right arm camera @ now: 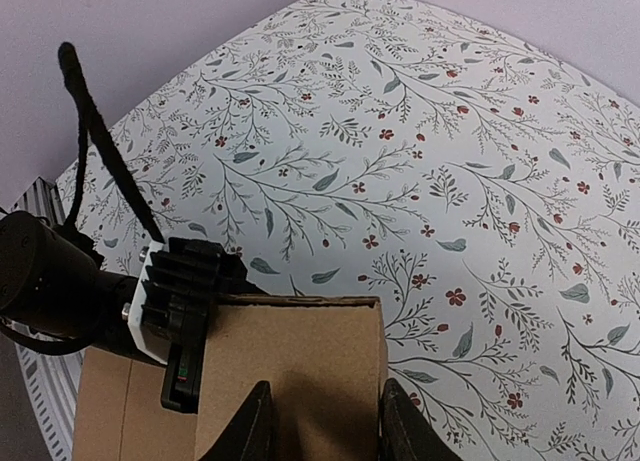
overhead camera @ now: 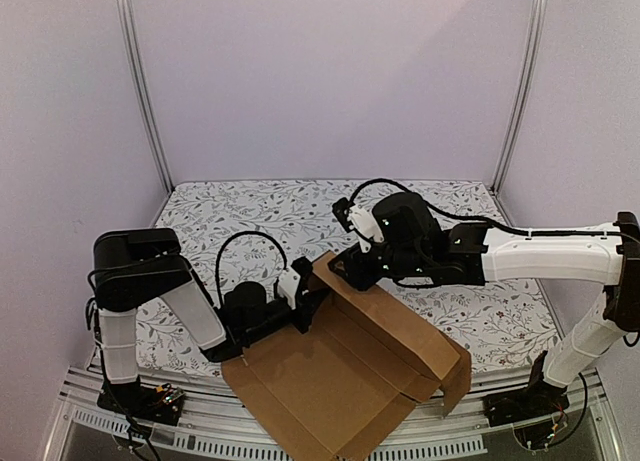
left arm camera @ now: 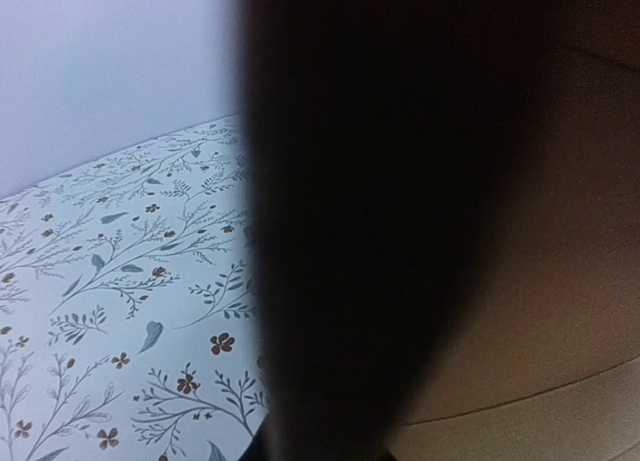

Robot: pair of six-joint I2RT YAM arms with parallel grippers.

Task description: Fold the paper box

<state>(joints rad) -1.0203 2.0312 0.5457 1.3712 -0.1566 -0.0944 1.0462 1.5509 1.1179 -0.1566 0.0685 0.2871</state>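
The work surface is a table under a white cloth with a printed leaf-and-flower pattern (overhead camera: 250, 206). A silver aluminium rail (overhead camera: 200, 436) runs along its near edge, and plain lilac walls (overhead camera: 330, 71) enclose it.

The plain brown corrugated cardboard paper box (overhead camera: 340, 381) lies at the near edge between the two arm bases. In the top view its near corner reaches past the rail. The large base panel lies flat and open, and a long side wall on the right is raised. A rear flap (right arm camera: 300, 351) stands up at the far left corner.

Left arm: the base is at the near left, the elbow is raised, and the white forearm slopes down to the right. The left gripper (overhead camera: 308, 303) meets the left edge of the rear flap. In the right wrist view one of its black fingers lies over the flap's left part. A dark blurred shape blocks most of the left wrist view. Whether this pincer is open or closed cannot be told.

Right arm: the base is at the near right, and the long white forearm runs level to the left above the table. The right gripper (overhead camera: 345, 268) sits at the top of the same flap, just beside the left gripper. Its two dark fingers (right arm camera: 262, 426) stand apart, with the flap's face across the gap. This pincer is open, and no clamp on the flap is visible.

Beyond the grippers the patterned cloth extends to the far wall.
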